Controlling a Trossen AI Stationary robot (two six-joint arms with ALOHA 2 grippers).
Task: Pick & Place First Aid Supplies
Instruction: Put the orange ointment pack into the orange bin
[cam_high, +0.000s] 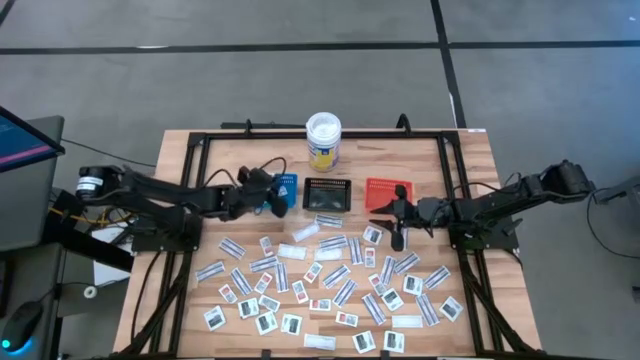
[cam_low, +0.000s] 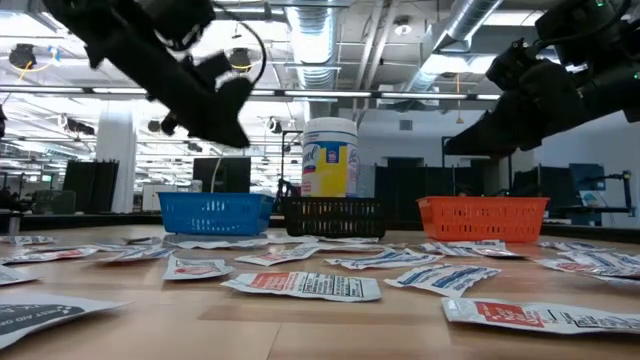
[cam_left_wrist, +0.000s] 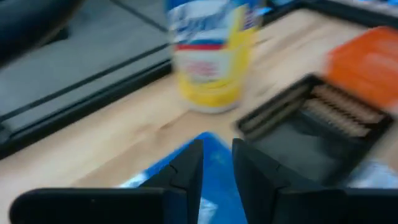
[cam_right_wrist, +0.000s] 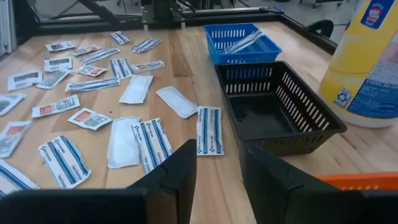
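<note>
First aid supplies (cam_high: 330, 280): many small flat paper packets, narrow white-and-blue strips and squarish white ones with dark or red marks, scattered across the tabletop (cam_high: 180, 160) toward its near edge. A few strips lie in the blue tray (cam_right_wrist: 241, 42). Left end effector (cam_high: 272, 197) hovers over the blue tray, fingers slightly apart, empty. Right end effector (cam_high: 397, 222) hangs near the orange tray (cam_high: 386, 193), fingers parted, empty.
</note>
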